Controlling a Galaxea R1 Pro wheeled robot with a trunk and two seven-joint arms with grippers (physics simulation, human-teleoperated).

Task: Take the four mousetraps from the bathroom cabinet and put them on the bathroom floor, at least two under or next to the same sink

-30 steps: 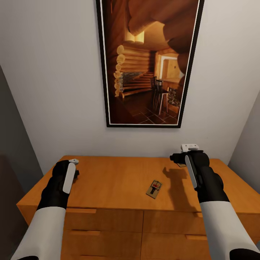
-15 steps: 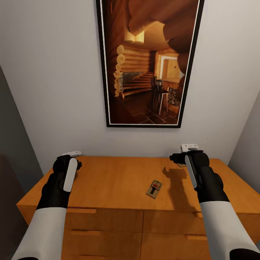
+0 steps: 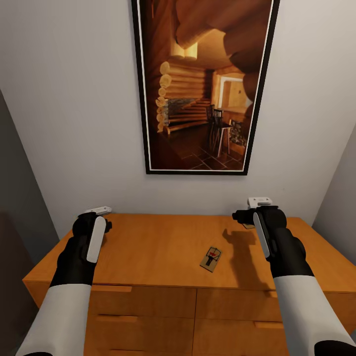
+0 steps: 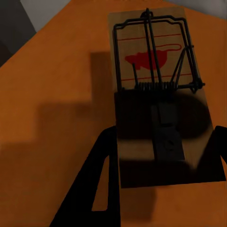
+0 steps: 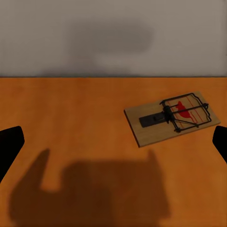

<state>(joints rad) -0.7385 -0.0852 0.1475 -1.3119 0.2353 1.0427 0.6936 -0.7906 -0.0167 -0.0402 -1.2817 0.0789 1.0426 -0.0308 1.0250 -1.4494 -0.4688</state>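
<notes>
On the left, the left gripper (image 4: 158,184) hangs just over the back left corner of the cabinet (image 3: 163,247). Its dark fingers (image 4: 97,189) sit on both sides of a mousetrap (image 4: 156,90), close against its edges, so it looks like a grip on the trap. That trap's long side points away along the fingers, red spot at the far end. In the middle of the cabinet top lies a second mousetrap (image 3: 211,258), flat, its long side running front to back and tilted a little. On the right, the right gripper (image 5: 113,142) is wide open and holds nothing. A third mousetrap (image 5: 171,116) lies flat on the wood ahead of it, near the wall (image 5: 113,38), turned sideways to the fingers.
</notes>
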